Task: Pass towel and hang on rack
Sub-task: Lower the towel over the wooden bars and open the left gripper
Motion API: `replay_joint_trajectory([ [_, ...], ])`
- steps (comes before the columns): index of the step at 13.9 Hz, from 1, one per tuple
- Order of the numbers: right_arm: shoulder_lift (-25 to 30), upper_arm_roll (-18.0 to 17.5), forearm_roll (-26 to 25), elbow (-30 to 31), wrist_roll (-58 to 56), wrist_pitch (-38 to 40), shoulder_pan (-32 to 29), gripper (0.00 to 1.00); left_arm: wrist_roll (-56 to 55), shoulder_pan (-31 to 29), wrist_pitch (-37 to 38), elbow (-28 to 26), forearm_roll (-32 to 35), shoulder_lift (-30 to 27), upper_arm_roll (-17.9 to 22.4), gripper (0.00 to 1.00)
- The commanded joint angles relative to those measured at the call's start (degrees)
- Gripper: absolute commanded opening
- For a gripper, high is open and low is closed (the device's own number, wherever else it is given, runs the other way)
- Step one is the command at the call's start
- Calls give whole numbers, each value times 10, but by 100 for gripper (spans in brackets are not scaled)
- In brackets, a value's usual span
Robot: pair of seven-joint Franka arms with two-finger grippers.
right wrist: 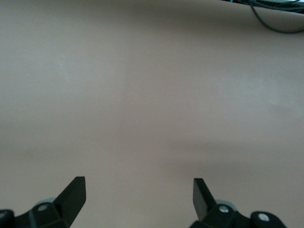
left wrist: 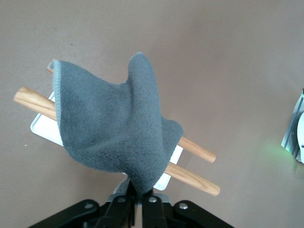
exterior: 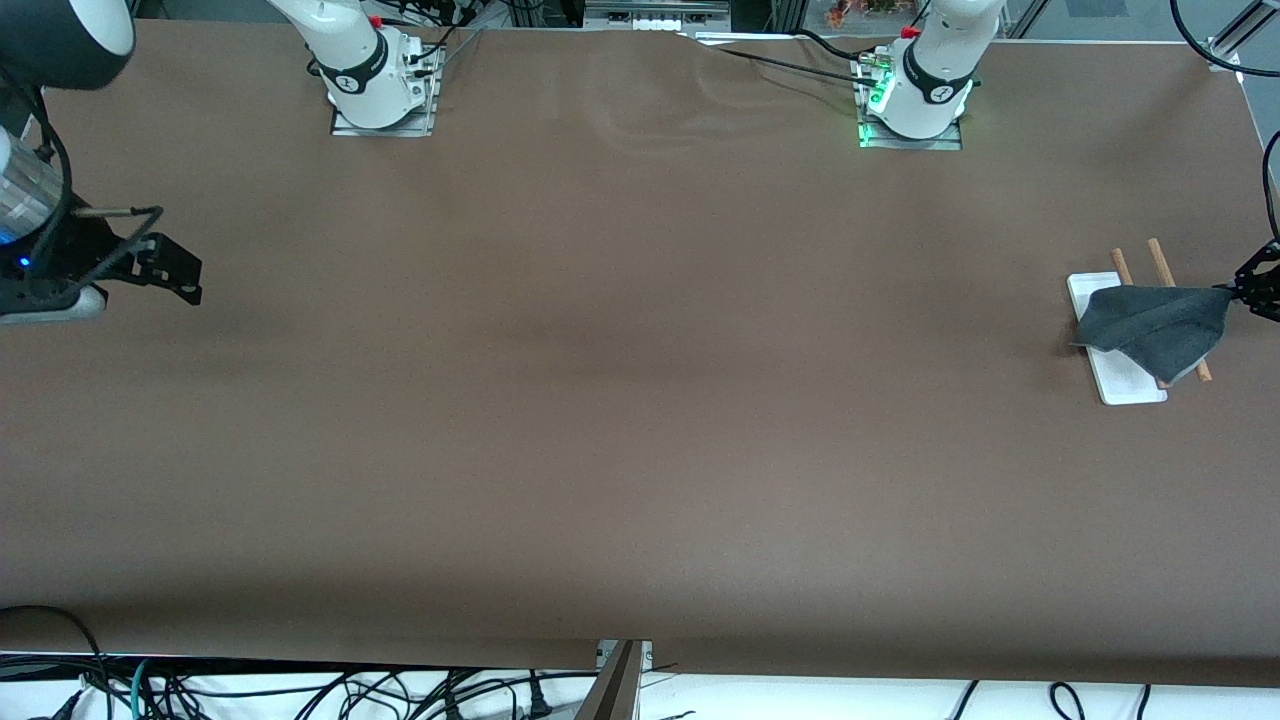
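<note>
You are at the hanging step: the towel (exterior: 1155,325) lies draped over the rack (exterior: 1120,385) at the left arm's end of the table, one corner pinched in the left gripper (exterior: 1240,290), jaws together on the cloth. Next you need to let go and lift clear without dragging it off. The left wrist view shows both rods under the cloth. The right gripper (right wrist: 137,192) is moving over bare table, jaws wide apart.
</note>
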State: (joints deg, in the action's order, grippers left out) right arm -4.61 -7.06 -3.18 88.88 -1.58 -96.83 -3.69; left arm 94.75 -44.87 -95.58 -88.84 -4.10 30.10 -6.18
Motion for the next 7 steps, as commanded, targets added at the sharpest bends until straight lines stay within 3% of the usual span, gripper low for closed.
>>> replay_joint_trajectory([
  [1,34,1,38,23,-9,23,-22,100,12,-2,4,27,16,21,-2,16],
  [2,34,6,41,23,-10,24,-28,100,12,-5,2,28,16,25,-2,18],
  [3,34,13,44,23,-12,24,-29,100,12,-7,-7,29,16,26,-1,30],
  [4,33,15,45,23,-18,31,-30,100,12,-7,-12,29,16,28,-1,74],
  [5,31,17,45,23,-23,40,-31,100,13,-12,-12,32,15,33,-1,100],
  [7,29,17,44,24,-26,40,-31,100,14,-28,-11,46,9,45,-1,100],
])
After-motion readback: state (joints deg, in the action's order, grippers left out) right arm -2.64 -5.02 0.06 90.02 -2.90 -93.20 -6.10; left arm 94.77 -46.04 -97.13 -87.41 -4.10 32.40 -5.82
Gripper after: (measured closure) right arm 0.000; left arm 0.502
